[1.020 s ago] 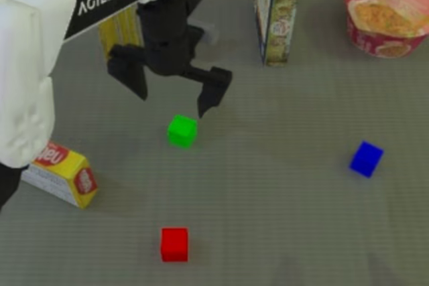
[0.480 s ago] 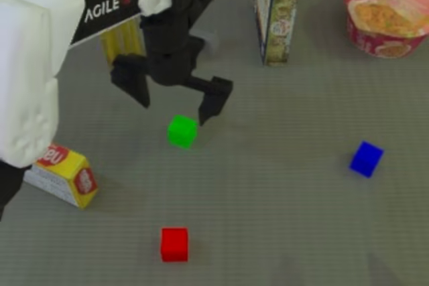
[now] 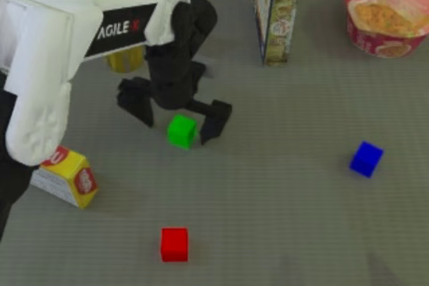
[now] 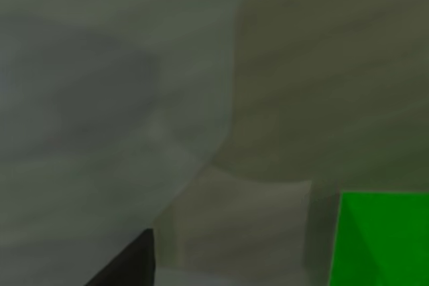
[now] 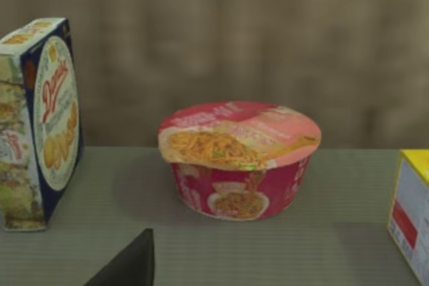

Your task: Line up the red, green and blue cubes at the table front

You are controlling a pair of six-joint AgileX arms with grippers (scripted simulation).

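Noodle cup (image 5: 239, 160) shows in top view and right wrist view.

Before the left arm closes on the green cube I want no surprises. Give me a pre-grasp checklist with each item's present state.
1. Left tool open: ok, fingers spread.
2. Green cube between the fingers: ok in the top view, one finger close on its right, the other further off on its left.
3. Tool low enough to grip: cannot tell.
4. Red cube and blue cube clear of the grasp: ok, both apart.
5. Yellow box clear of the arm: cannot tell, the arm overlaps it from above.
6. Right arm out of the way: ok, absent from the top view.
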